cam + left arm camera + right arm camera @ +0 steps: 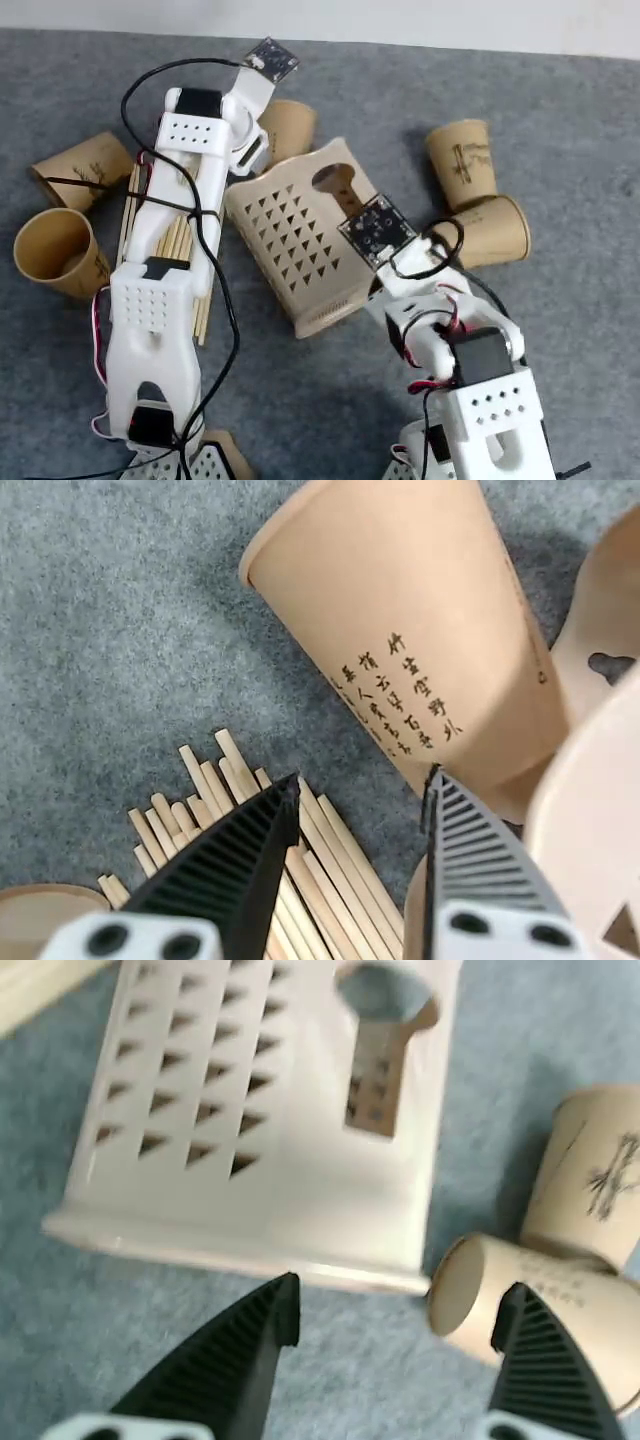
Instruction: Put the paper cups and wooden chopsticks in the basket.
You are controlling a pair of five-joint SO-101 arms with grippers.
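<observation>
Looks barely begun: paper cups [60, 250] and wooden chopsticks [335, 860] loose on the tabletop [560, 120] round the tipped basket [290, 240], left claw [361, 775] and right claw [402, 1285] gaping empty.

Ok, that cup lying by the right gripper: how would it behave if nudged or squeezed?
The cup lies on its side, so a nudge would likely roll it, curving since it tapers. It looks like thin paper: probably light, and easily crushed by a hard squeeze. The second cup beside it may stop it.
</observation>
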